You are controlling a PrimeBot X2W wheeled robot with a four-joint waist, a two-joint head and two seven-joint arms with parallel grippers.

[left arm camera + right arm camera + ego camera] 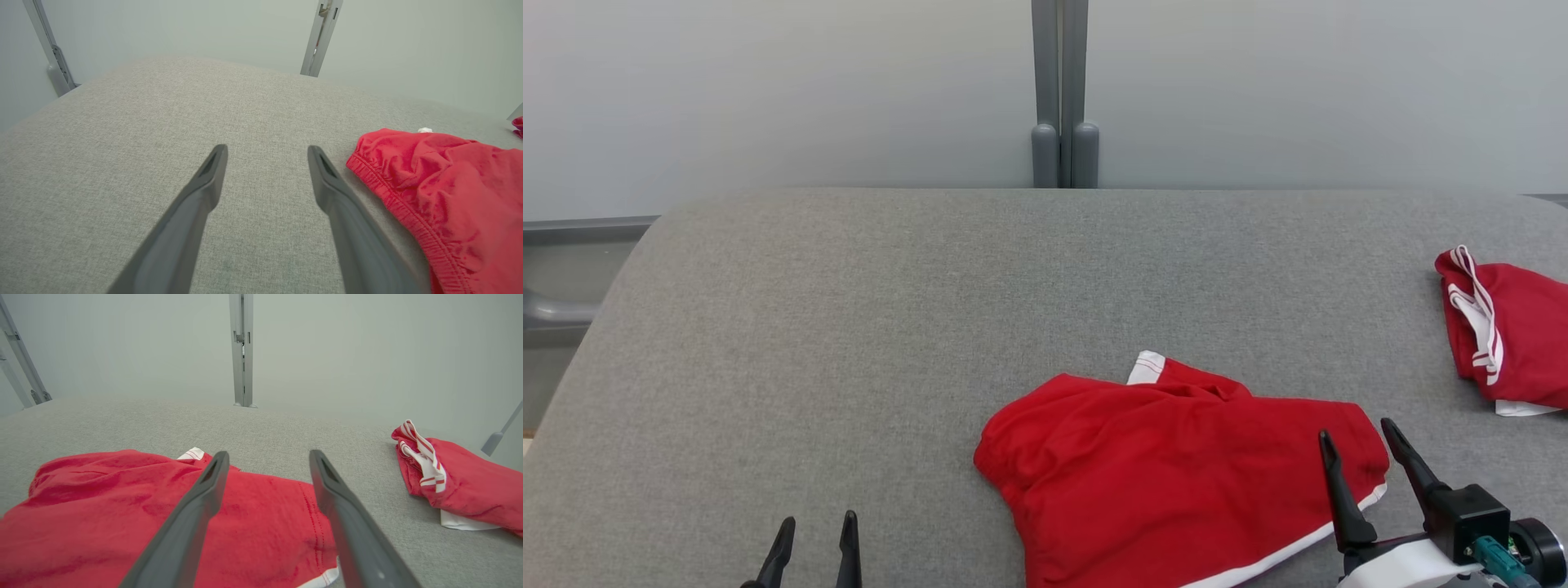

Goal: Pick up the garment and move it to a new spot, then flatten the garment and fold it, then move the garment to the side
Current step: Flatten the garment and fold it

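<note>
currently the red garment [1176,474] lies rumpled on the grey padded table [849,327], near the front and right of the middle, neither flat nor folded; that fits a piece waiting to be lifted to a new spot as well as one set down there and waiting to be smoothed, and i cannot tell which. the left gripper [818,518] stands with its 2 fingers apart and empty over bare table, just beside the elastic waistband [392,192]; the right gripper [1356,429] is spread wide too, holding nothing, over the garment's right end near the white-trimmed hem [322,577].

either way the cloth has to be gripped well; i judge the firm edges, waistband and hem, to be better holds than the loose middle, which would bunch; the fingers should come in low and close on cloth alone, without digging into the padding; 2 holds set well apart should keep it from sagging into a knot.

hard to make out: the garment's near edge is cut off by the bottom of the head view; how many layers lie under the folds is hidden; a white corner [1147,367] pokes out at the far side, its source unclear; a second red garment [1515,335] at the far right is cut by the frame.
</note>
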